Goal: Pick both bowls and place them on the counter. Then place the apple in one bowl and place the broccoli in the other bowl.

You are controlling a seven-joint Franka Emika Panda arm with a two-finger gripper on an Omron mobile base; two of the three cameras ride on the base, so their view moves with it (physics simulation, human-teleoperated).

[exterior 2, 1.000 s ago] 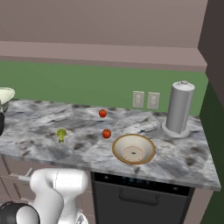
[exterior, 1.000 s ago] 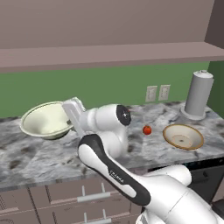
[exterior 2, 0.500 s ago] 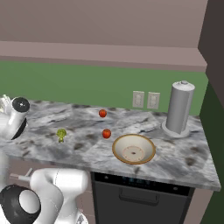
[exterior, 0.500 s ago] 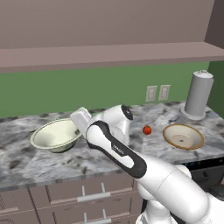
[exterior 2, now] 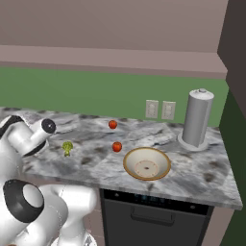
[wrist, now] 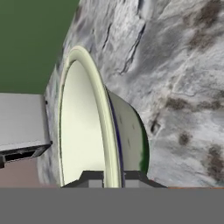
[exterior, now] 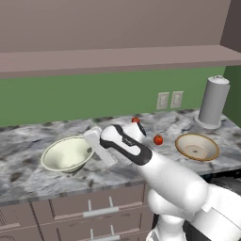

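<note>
Clearly the cream bowl (exterior: 67, 154) is now held, tilted, over the left end of the surface, well apart from the tan bowl (exterior: 197, 147). Round, it has no long axis. The fingers (wrist: 92, 179) straddle its rim, seemingly gripping; release should wait until it sits flat.

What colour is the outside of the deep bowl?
Pale cream, like its rim. The deep bowl shows its outside best in the hand view.
</note>
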